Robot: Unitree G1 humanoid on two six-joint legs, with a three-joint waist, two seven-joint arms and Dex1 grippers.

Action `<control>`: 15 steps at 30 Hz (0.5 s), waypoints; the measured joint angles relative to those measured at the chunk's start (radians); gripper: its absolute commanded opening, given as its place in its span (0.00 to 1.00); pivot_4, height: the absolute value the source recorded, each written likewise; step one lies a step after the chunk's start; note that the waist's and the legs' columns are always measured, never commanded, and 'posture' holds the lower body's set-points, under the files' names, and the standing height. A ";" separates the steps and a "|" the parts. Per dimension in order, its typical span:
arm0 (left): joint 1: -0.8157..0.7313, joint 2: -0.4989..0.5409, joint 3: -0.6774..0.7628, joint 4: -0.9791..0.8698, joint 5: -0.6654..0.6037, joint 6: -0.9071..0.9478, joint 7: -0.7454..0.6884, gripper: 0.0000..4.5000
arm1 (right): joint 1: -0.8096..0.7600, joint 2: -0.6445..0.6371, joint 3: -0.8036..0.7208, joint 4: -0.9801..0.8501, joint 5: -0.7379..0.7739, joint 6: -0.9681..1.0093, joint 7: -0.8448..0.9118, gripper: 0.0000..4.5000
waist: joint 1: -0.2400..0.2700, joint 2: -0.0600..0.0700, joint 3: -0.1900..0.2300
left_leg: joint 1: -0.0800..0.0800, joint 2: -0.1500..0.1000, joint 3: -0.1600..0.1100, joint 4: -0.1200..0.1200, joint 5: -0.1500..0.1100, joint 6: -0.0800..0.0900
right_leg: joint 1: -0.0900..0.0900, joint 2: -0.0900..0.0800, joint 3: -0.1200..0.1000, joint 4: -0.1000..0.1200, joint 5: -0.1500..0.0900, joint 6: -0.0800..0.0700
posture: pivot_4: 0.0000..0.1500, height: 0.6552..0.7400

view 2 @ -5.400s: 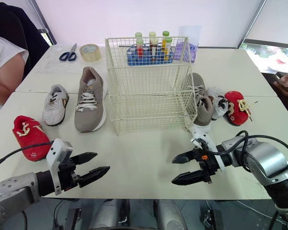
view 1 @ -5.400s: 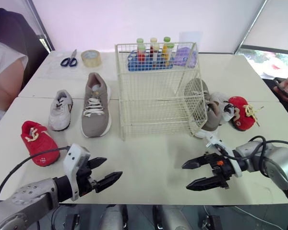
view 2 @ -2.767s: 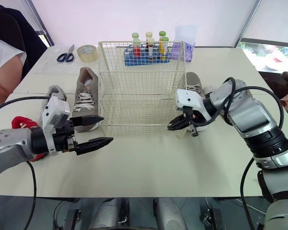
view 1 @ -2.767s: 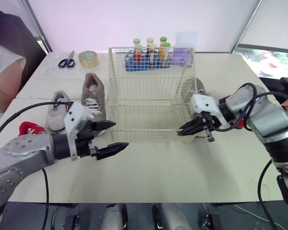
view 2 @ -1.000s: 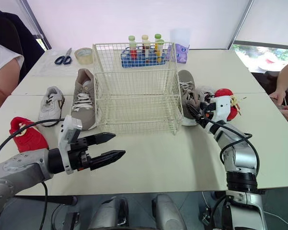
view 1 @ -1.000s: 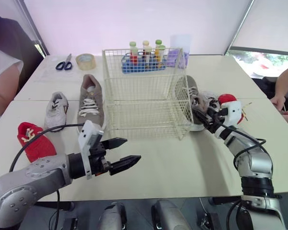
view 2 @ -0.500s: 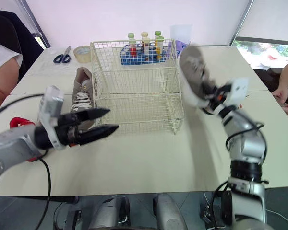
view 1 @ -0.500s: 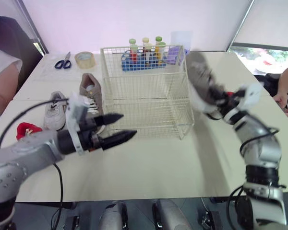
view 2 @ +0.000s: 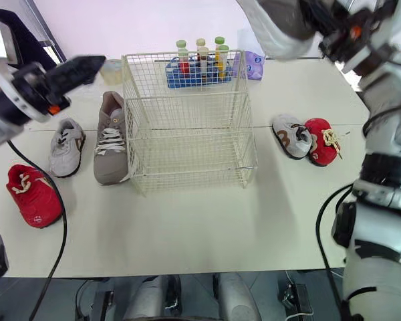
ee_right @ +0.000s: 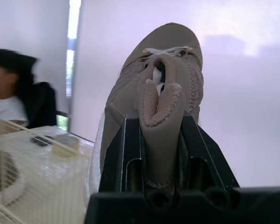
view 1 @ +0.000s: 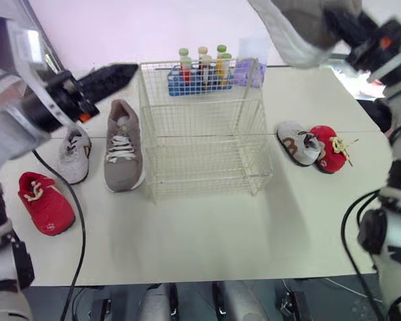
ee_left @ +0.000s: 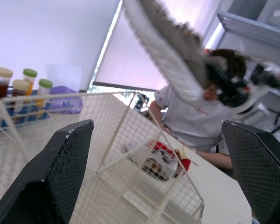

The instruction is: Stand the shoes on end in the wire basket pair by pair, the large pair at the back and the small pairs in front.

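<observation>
Presently the right gripper [view 2: 324, 23] hangs high in the air, well clear of the basket [view 1: 200, 134], its jaws clamped on a large grey shoe [view 1: 301, 27]. The white sole of that shoe faces down and to the left. The left gripper [view 1: 122, 72] is held up beside the basket's left rear corner, jaws spread wide and holding nothing.

The basket stands upright at the middle of the worktop [view 1: 207, 227] with no shoes in it. The matching large shoe [view 1: 123, 147] lies flat just left of it, sole down. Further left lie a small white shoe [view 1: 73, 155] and, nearer the front edge, a small red shoe [view 1: 45, 202]. Right of the basket, a second white shoe [view 1: 297, 142] and a second red shoe [view 1: 331, 148] lie side by side, touching. A bottle rack [view 1: 200, 73] sits behind the basket.
</observation>
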 measured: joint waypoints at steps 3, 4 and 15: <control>-0.073 0.000 -0.005 0.094 0.042 0.028 -0.041 1.00 | -0.108 -0.031 0.049 -0.008 0.022 -0.024 0.156 0.07 | 0.002 -0.001 0.000 | -0.001 0.001 -0.001 -0.001 0.000 0.000 | 0.000 0.000 -0.001 -0.001 0.000 0.000 | 1.00 1.00; -0.097 0.000 -0.005 0.123 0.054 0.036 -0.051 1.00 | -0.114 -0.041 0.066 -0.024 0.028 -0.026 0.201 0.07 | 0.003 -0.001 0.000 | -0.001 0.001 -0.001 -0.001 0.000 0.000 | 0.000 0.000 -0.001 -0.001 0.000 0.000 | 1.00 1.00; -0.277 0.134 0.007 0.254 0.154 0.147 -0.298 1.00 | -0.070 -0.043 0.208 -0.133 -0.002 -0.100 0.411 0.07 | 0.003 -0.002 0.001 | -0.001 0.000 0.000 0.003 0.000 0.000 | 0.000 -0.002 -0.002 0.001 0.001 0.001 | 1.00 1.00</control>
